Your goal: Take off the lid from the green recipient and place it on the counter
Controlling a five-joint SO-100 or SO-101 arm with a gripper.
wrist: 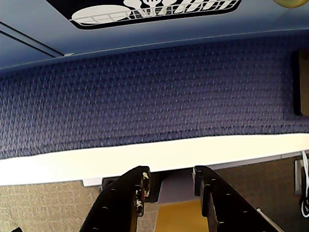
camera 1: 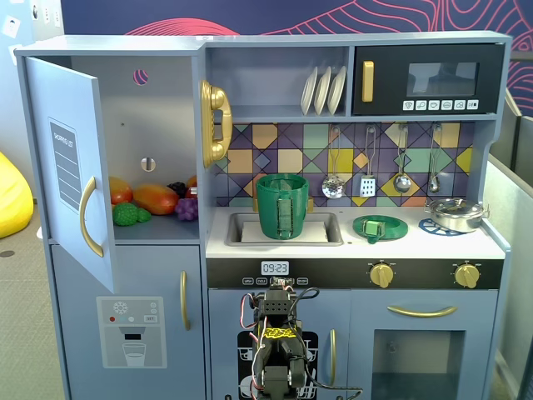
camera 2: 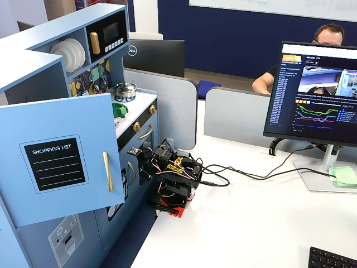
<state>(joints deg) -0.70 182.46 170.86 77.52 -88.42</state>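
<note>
The green recipient (camera 1: 282, 207) stands upright in the sink basin with no lid on it. The lid (camera 1: 380, 227) lies flat on the counter (camera 1: 416, 243) to the right of the sink, its lighter handle up; it also shows in a fixed view (camera 2: 119, 109). My arm (camera 1: 276, 333) is folded low in front of the toy kitchen's lower doors, far below the counter. In the wrist view my gripper (wrist: 169, 175) is open and empty, pointing down at the white table edge and blue carpet.
A silver pan (camera 1: 454, 214) sits on the right burner. The fridge door (camera 1: 71, 162) hangs open at left, with toy fruit (camera 1: 150, 200) inside. A monitor (camera 2: 315, 92) and cables (camera 2: 245, 173) are on the white table (camera 2: 251, 223).
</note>
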